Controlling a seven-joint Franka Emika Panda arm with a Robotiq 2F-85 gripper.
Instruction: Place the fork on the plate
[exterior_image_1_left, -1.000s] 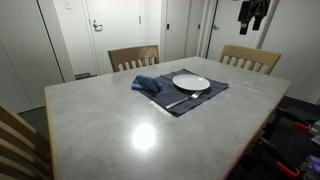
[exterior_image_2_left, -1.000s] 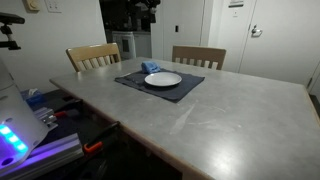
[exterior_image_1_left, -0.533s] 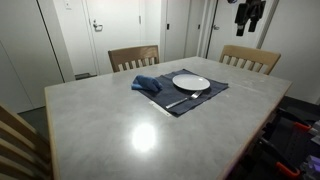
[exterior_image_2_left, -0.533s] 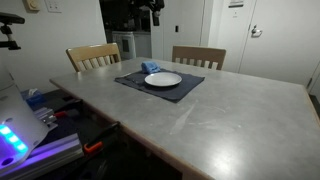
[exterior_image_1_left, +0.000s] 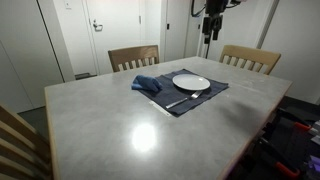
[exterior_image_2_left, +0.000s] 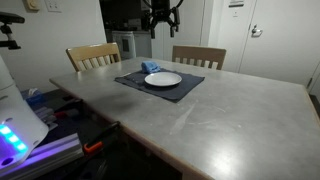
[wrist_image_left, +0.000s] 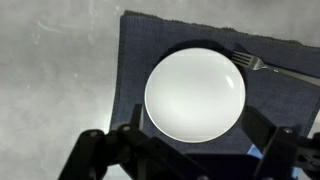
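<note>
The white plate (exterior_image_1_left: 191, 83) sits on a dark placemat (exterior_image_1_left: 208, 99) at the table's far side, also in the other exterior view (exterior_image_2_left: 163, 79) and in the wrist view (wrist_image_left: 195, 95). The silvery fork (exterior_image_1_left: 183, 100) lies on the placemat beside the plate, apart from it; in the wrist view (wrist_image_left: 272, 69) it shows at the upper right. My gripper (exterior_image_1_left: 210, 26) hangs high above the plate area (exterior_image_2_left: 160, 22). In the wrist view (wrist_image_left: 197, 150) its fingers are spread wide and empty, on either side of the plate's lower rim.
A folded blue cloth (exterior_image_1_left: 147, 84) lies on the placemat's other side (exterior_image_2_left: 151, 67). Two wooden chairs (exterior_image_1_left: 134, 57) (exterior_image_1_left: 250, 58) stand behind the grey table (exterior_image_1_left: 120, 125). Equipment with cables stands at the table's edge (exterior_image_2_left: 20, 135).
My gripper has moved sideways across the exterior views, from beside the table's far edge to above the placemat. Plate, fork and cloth have not moved.
</note>
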